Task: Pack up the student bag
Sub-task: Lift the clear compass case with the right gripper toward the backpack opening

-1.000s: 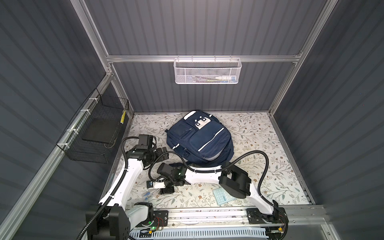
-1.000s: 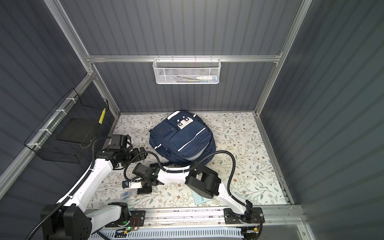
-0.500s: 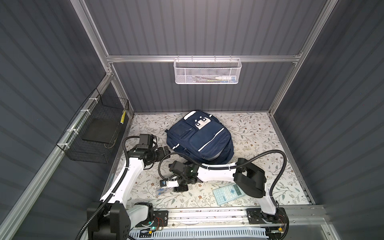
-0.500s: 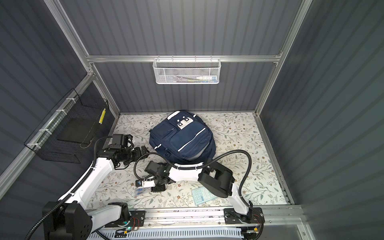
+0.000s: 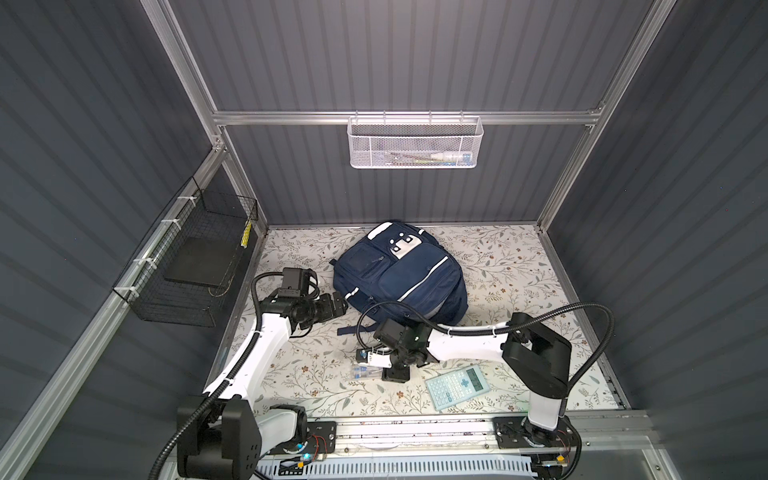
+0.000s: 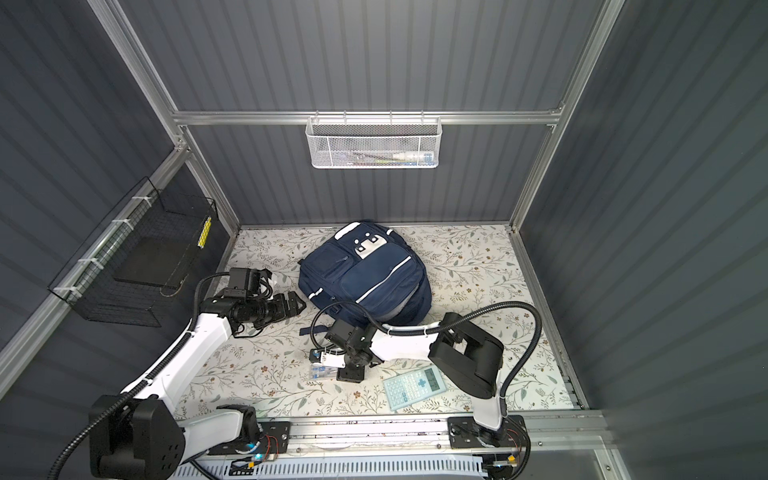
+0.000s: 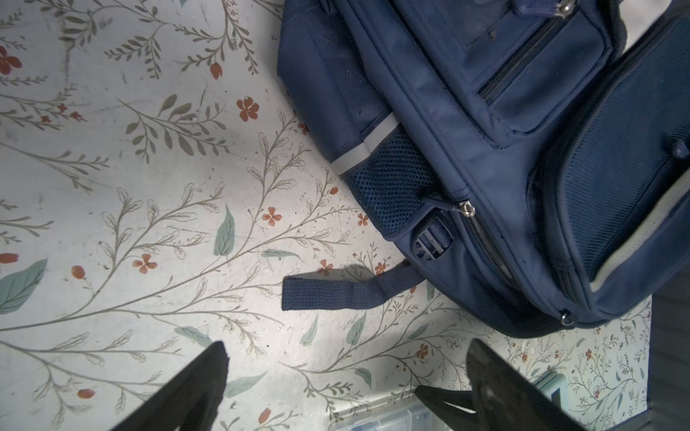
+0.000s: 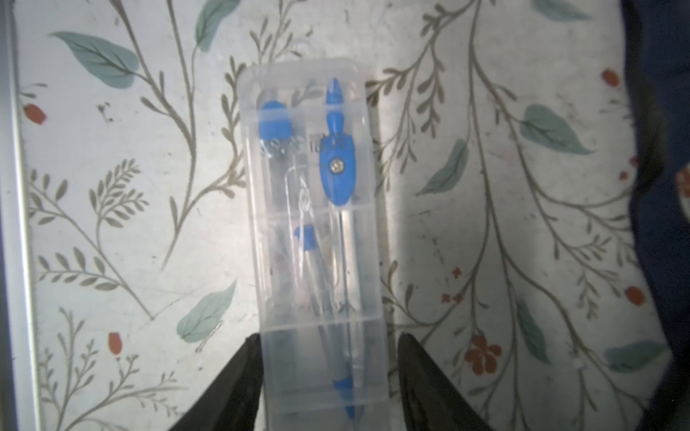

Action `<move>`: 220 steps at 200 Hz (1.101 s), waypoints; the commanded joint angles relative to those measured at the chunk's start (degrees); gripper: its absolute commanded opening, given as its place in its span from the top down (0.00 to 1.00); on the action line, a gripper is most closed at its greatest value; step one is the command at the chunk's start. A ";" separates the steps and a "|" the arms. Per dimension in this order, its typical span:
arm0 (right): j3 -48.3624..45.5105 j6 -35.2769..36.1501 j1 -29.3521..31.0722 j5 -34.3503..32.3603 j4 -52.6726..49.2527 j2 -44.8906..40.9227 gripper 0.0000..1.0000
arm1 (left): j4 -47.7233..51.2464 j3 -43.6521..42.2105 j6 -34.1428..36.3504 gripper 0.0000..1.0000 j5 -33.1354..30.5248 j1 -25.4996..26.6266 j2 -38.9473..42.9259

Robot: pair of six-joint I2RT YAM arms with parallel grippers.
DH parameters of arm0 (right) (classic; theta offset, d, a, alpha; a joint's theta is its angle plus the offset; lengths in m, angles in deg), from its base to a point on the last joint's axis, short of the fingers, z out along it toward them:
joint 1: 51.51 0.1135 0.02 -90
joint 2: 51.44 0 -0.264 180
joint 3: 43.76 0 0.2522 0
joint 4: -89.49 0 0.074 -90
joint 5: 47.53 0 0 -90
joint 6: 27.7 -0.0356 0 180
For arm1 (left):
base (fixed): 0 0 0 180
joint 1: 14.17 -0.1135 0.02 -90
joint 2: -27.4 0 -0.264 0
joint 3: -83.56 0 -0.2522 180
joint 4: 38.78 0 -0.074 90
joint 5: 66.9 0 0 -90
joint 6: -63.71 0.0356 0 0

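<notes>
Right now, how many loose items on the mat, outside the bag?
2. A clear compass case lies in front of the student bag, gripped between the jaws of the right gripper. A light-blue calculator lies right of it, nearer the front edge. Others may be hidden.

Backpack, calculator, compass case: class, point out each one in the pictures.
backpack (image 5: pixel 401 280), in a top view, on its front pocket
calculator (image 5: pixel 452 390), in a top view, on its keypad
compass case (image 8: pixel 317 242), in the right wrist view, on its clear lid
</notes>
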 commanded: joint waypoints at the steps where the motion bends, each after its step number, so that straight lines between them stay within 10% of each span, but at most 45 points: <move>1: 3.05 -1.62 0.45 -0.08 0.08 3.68 0.37 | 0.37 -0.22 -0.59 0.00 1.12 0.32 0.72; 91: -2.75 -8.80 -3.21 -4.17 2.37 -7.27 0.62 | 0.55 7.16 2.07 0.00 -5.59 10.96 -4.78; 220: -12.76 -33.09 -29.12 -13.45 -16.55 -40.29 0.71 | 3.68 32.60 14.49 0.00 -18.89 32.98 -27.65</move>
